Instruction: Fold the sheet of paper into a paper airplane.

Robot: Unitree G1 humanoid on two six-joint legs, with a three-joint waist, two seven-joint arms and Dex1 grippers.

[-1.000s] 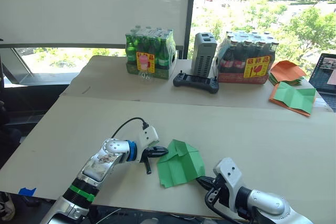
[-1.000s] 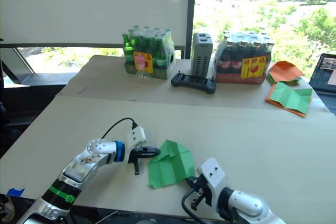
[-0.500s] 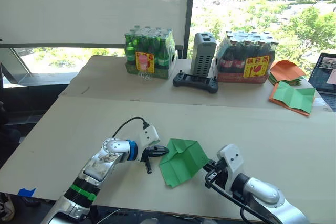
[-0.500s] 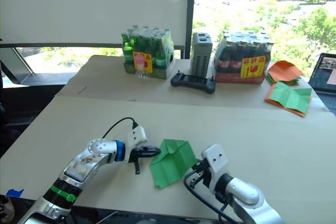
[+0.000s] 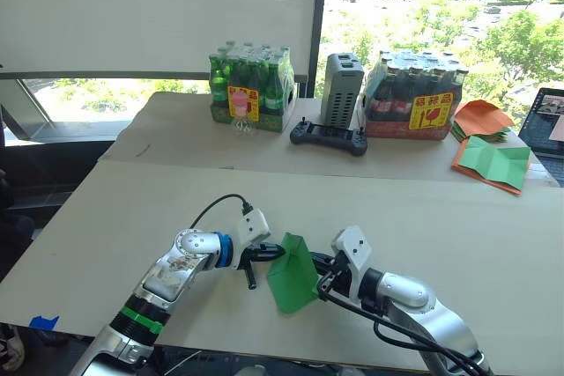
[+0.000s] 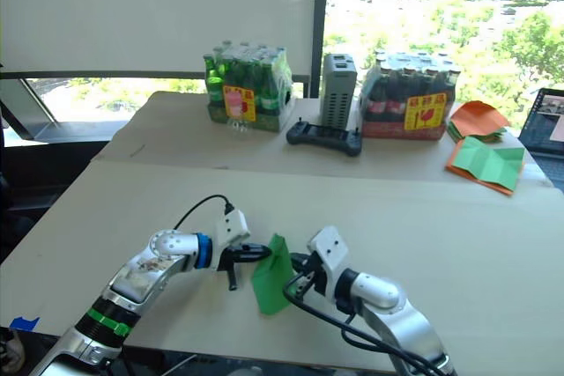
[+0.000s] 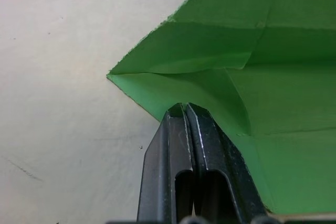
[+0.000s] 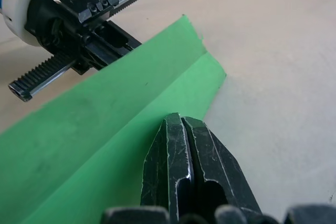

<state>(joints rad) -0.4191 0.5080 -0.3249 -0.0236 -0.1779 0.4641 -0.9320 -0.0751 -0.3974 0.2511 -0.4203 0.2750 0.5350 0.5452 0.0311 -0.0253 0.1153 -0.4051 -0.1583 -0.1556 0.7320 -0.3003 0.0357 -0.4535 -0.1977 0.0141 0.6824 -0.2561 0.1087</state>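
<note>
Pale surface (image 5: pixel 106 217) by a sunlit window, bottle packs (image 5: pixel 251 90) sitting at the far edge. Sheet of paper (image 5: pixel 291 272) is standing half-folded near the front edge, between both hands. Left hand (image 5: pixel 269 254) is pinching its corner, fingers fully closed. Right hand (image 5: pixel 319 263) is clamping the opposite side, fingers closed too.

Bright green sheet of paper (image 5: pixel 292 272) on a pale beige bench (image 5: pixel 106 217); black tool fingers (image 7: pixel 184 145); orange sheets (image 5: pixel 480 118) at the far right corner.
</note>
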